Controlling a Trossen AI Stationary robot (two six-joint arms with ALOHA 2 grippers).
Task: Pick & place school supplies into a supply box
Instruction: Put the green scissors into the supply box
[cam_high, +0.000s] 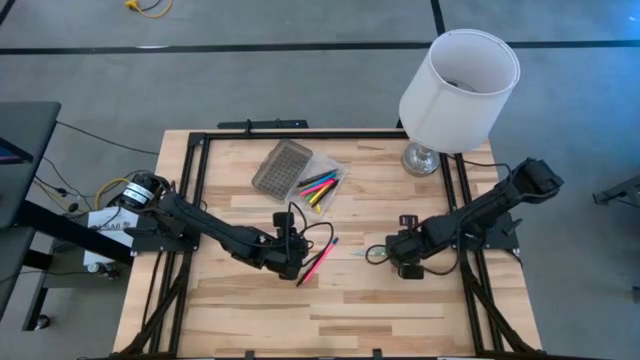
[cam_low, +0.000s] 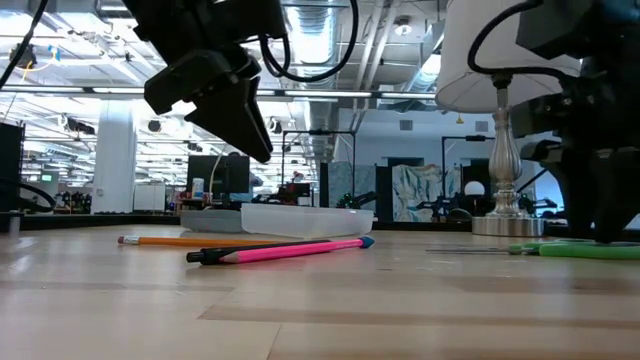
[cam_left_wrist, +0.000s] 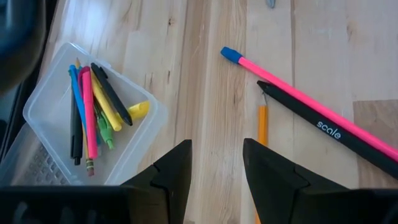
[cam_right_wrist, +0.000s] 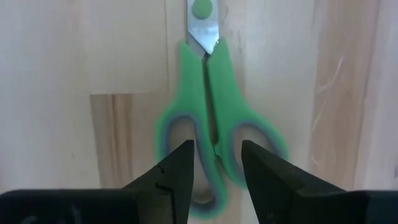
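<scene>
Right hand (cam_right_wrist: 214, 177): my fingers stood apart, low over the green-handled scissors (cam_right_wrist: 214, 124), straddling the strip between the two loops; nothing gripped yet.
Scissors: lay flat on the surface (cam_high: 400, 310), blades pointing away from my wrist.
Doing it well: I judged I should drop straight down, keep centred, and close on the handles near the pivot so they would not swing.
Left hand (cam_high: 290, 265): parted and empty, above the pink pen (cam_high: 318, 260).
Supply box (cam_high: 322, 186): open, well apart, already holding pens.
</scene>
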